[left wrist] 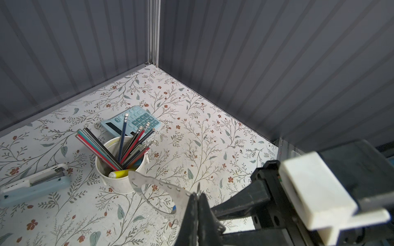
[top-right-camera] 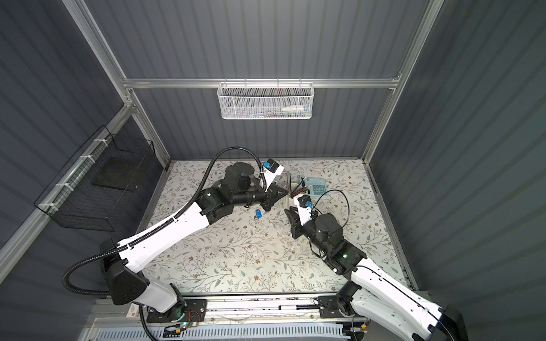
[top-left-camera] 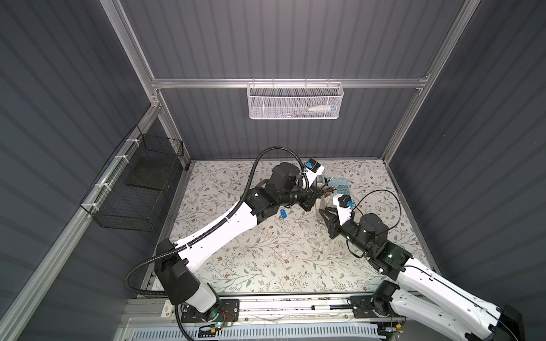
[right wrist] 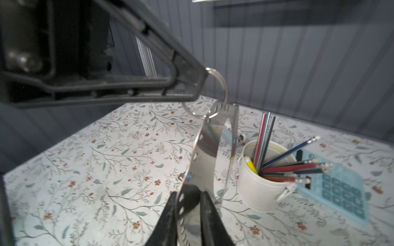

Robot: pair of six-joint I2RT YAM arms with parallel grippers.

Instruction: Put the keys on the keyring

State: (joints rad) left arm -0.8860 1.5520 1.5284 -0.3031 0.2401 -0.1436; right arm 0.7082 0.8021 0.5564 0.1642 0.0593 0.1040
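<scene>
Keys: one blue-tagged key lies loose on table, behind left gripper, under its wrist; second not seen.
Left gripper: jaws pressed together on small split ring.
Keyring: hangs between both grippers; appears linked to split ring.
Right gripper: jaws closing onto keyring's lower band.
Step (judged): hold band steady, avoid twisting the link.
Look: thin, flat, grey, mirror-like loop; small studs or holes along rim; wide centre.

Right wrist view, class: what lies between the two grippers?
A small wire ring, pinched by the left gripper, hooked through the flat grey keyring, which the right gripper is closing on; the right wrist view shows it.
</scene>
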